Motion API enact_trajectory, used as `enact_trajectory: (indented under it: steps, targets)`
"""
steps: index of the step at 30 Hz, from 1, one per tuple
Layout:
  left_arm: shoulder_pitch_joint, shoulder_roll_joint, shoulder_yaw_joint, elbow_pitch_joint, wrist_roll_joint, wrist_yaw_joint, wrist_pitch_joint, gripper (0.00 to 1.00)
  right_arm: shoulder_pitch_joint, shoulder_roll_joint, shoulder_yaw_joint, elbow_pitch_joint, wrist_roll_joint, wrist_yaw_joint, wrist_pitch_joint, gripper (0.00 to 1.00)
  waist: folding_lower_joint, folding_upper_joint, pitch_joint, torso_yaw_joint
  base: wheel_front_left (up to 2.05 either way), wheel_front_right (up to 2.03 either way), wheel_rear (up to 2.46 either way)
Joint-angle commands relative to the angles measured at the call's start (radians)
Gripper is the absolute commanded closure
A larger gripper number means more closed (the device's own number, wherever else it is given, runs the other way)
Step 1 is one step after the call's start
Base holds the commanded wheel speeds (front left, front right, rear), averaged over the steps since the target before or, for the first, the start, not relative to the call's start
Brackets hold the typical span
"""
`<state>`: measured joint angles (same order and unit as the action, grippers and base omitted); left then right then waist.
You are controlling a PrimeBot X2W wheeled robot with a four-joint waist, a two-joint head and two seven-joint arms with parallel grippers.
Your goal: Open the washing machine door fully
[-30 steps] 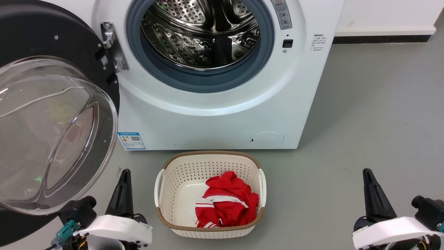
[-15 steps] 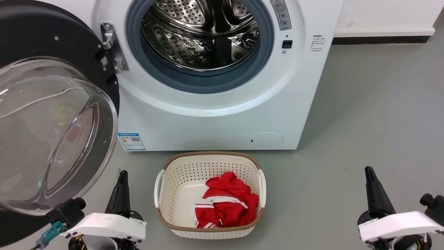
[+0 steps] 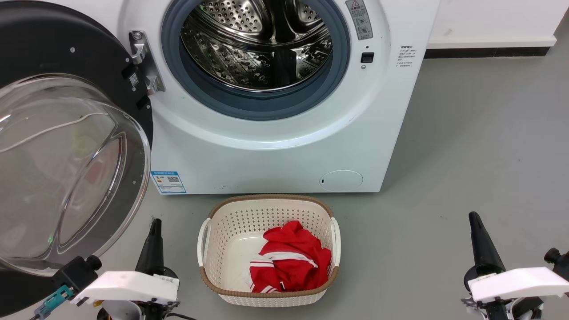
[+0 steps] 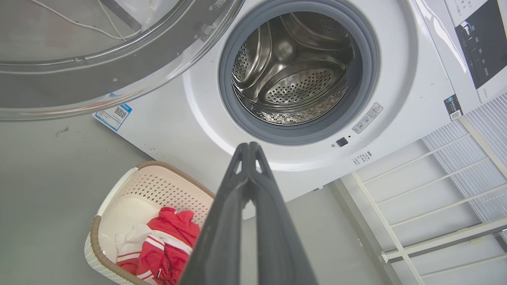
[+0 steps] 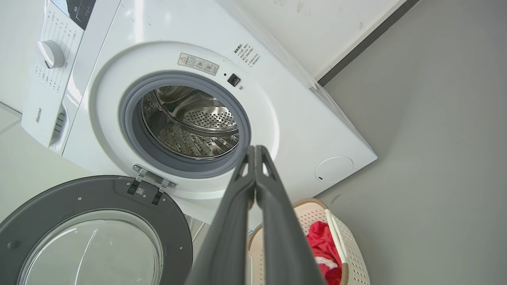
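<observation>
Left gripper (image 4: 248,145), fingers pressed together on nothing, and right gripper (image 5: 254,147), likewise closed and empty, have eased outward over the floor (image 3: 466,146), either side of the laundry basket (image 3: 271,197). Untouched, the door (image 3: 49,44) stays swung wide at the washing machine's (image 3: 275,151) left edge; opening looks finished.

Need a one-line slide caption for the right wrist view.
Right hand, shut, facing the washing machine: black door swung wide on its hinge, steel drum exposed, basket with red garment in front.
</observation>
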<state>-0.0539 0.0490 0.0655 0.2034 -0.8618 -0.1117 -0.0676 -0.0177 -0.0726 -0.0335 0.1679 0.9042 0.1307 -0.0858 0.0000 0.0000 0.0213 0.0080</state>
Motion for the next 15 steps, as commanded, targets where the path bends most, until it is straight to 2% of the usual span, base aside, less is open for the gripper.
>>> enact_trajectory:
  steps: [1, 15]
  targets:
    - [-0.031, 0.002, 0.004, -0.007, -0.035, -0.004, 0.007, 1.0, -0.028, -0.007, -0.003, -0.005, 0.037, 0.0, 0.007, 1.0, 0.0, 0.0, 0.0, 0.0, 0.0, 0.0, 0.0]
    - [-0.038, 0.002, 0.015, 0.004, -0.193, -0.008, 0.047, 1.0, -0.043, -0.009, -0.011, 0.012, 0.192, 0.0, 0.043, 1.0, 0.0, 0.0, -0.003, -0.001, 0.0, 0.0, 0.0]
